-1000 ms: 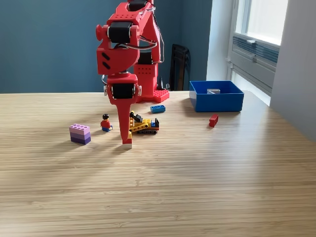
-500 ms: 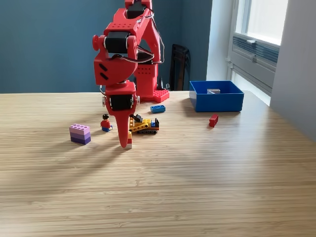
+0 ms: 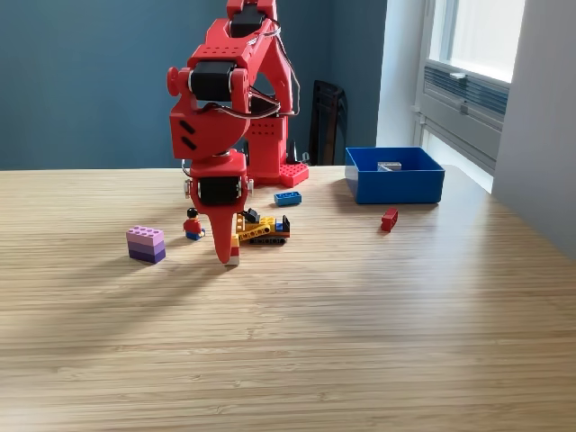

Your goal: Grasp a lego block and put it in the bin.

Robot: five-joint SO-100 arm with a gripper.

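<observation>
Between the downward-pointing red fingers of my gripper (image 3: 227,256) sits a small stack of yellow, orange and white plastic lego block (image 3: 235,251), and from this distance I read the fingers as clamped on it, with its lower white part showing beside the fingertip just above the wooden table (image 3: 360,342); whether it has fully cleared the surface I cannot tell. I judge the piece light, rigid and smooth-sided, so it should carry easily but could pivot or slip if held only by a corner; flat opposite faces are the place to pinch. It may be several bricks pressed together, which could split apart under a jolt. Just beside it, to the exterior view's right, is a little yellow and black toy bulldozer (image 3: 263,230), near enough that I would lift straight up before swinging. A small toy figure in red and blue (image 3: 193,224) stands to the left of the gripper, and a purple and lilac stacked brick (image 3: 146,243) lies farther left. Behind, a flat blue brick (image 3: 288,198) rests near the red arm base (image 3: 270,153). The open blue plastic bin (image 3: 396,184) sits well apart, toward the far right, with a small red brick (image 3: 389,219) on the table in front of it.
</observation>
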